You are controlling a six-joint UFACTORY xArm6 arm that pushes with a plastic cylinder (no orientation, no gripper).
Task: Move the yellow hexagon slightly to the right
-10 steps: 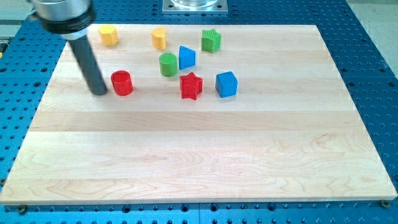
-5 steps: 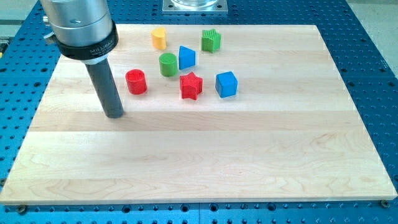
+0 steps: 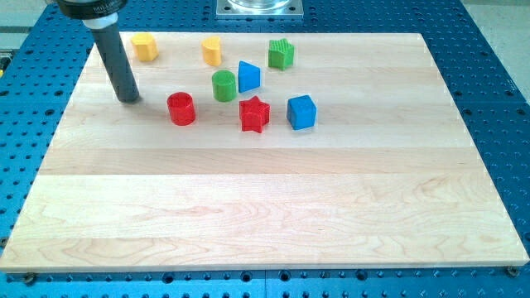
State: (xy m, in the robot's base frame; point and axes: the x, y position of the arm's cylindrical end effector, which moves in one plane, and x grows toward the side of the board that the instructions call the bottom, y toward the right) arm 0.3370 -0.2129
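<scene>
The yellow hexagon (image 3: 145,46) lies near the board's top left corner. My tip (image 3: 128,98) rests on the board below it and slightly to its left, apart from it. A red cylinder (image 3: 180,108) stands to the right of my tip, a short gap away. A second yellow block (image 3: 212,50) lies to the right of the hexagon.
A green cylinder (image 3: 223,85), a blue triangular block (image 3: 248,76), a green ridged block (image 3: 281,55), a red star (image 3: 254,114) and a blue cube (image 3: 301,112) cluster right of the red cylinder. The wooden board (image 3: 273,207) sits on a blue perforated table.
My tip swung down and right, nudging the red cylinder a little to the right, then moved back up and left to below the yellow hexagon. The hexagon is uncovered again.
</scene>
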